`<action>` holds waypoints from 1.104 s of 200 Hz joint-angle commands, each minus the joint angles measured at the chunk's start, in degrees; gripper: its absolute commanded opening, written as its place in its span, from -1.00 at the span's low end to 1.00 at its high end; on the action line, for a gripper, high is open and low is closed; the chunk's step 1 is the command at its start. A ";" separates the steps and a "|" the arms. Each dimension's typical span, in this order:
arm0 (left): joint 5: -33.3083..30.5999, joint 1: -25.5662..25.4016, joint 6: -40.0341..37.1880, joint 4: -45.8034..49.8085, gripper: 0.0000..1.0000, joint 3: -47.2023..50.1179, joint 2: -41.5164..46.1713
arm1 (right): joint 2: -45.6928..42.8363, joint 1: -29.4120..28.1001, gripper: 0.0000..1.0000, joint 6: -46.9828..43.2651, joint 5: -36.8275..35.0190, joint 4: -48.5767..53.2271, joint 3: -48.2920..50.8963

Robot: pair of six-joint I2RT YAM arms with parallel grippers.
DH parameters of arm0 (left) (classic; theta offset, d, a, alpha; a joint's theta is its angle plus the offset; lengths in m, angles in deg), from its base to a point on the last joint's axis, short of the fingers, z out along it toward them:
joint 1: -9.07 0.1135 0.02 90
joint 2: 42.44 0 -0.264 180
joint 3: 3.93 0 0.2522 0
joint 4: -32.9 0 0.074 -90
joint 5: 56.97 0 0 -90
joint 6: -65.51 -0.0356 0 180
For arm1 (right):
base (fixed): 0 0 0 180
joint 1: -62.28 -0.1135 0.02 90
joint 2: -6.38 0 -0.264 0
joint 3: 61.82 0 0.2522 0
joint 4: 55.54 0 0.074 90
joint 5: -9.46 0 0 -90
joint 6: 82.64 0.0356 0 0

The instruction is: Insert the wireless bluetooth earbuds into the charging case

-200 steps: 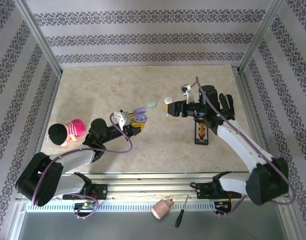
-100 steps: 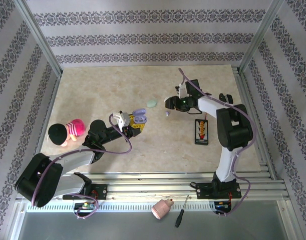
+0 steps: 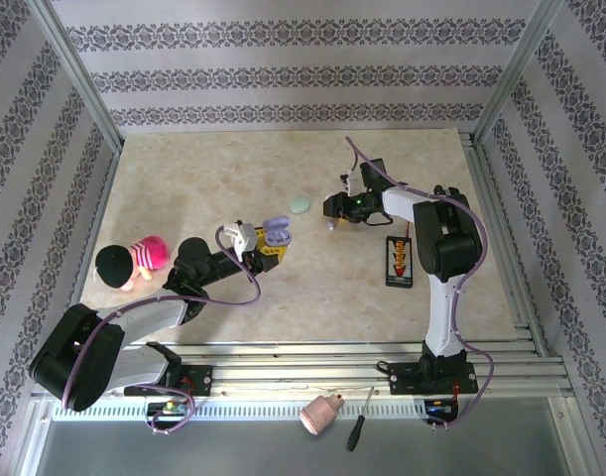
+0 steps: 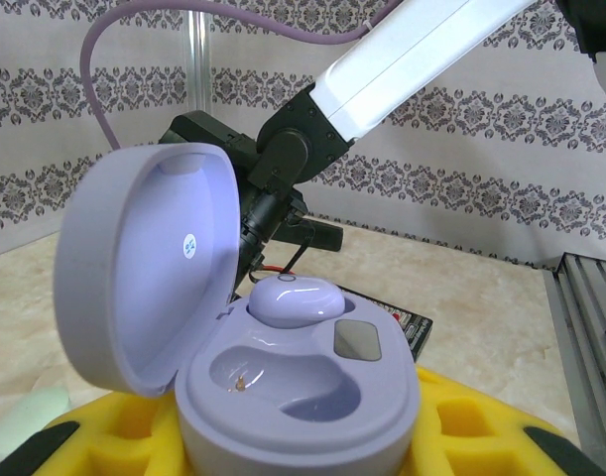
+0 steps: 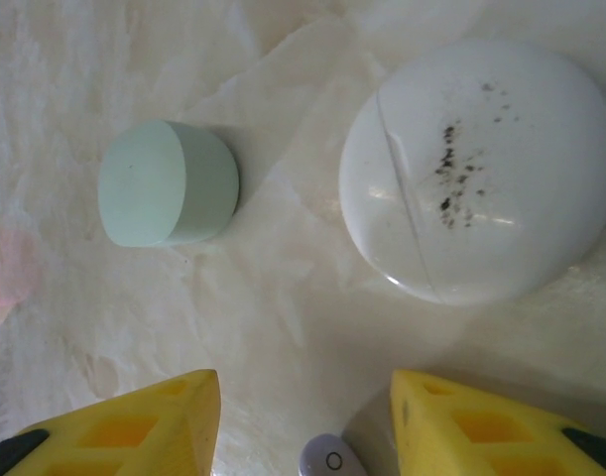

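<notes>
L fingers (image 4: pixel 441 436) grip open lilac case (image 4: pixel 283 397), one lilac bud (image 4: pixel 288 297) inside at 12. R fingers (image 5: pixel 134 426) apart, tiny bud (image 5: pixel 327 461) w/ ring mark btwn them on counter (image 5: pixel 283 297). Mint case (image 5: pixel 169 183) at 10, white case (image 5: pixel 481 169) at 2. Black card (image 3: pixel 400 260): print too small to read.

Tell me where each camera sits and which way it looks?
Top camera: above, behind, looking down at the table; left arm, right arm show.
Left wrist: faces forward over the open lilac charging case in the left pincer.
Right wrist: faces down at a slant past the right pincer.
Top and right wrist share the mint case.
</notes>
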 commanded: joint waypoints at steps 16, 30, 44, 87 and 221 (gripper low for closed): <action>1.62 0.82 1.06 -3.08 -0.38 -1.13 0.93 | 0.83 -0.82 -0.13 -1.19 3.68 0.31 1.34; 1.71 0.84 1.13 -3.16 -0.38 -1.13 0.94 | 0.03 -0.84 -0.15 -1.13 4.17 0.16 2.09; 1.91 0.81 1.22 -3.18 -0.38 -1.13 1.02 | -0.89 -0.84 -0.17 -1.37 4.03 -0.02 2.92; 1.98 0.84 1.39 -3.17 -0.38 -0.78 1.46 | -2.34 -0.83 -0.18 -2.32 3.89 0.58 4.62; 2.15 0.83 1.59 -4.31 -0.37 -0.52 0.82 | -4.54 -0.74 -0.28 -2.44 7.87 -0.79 7.62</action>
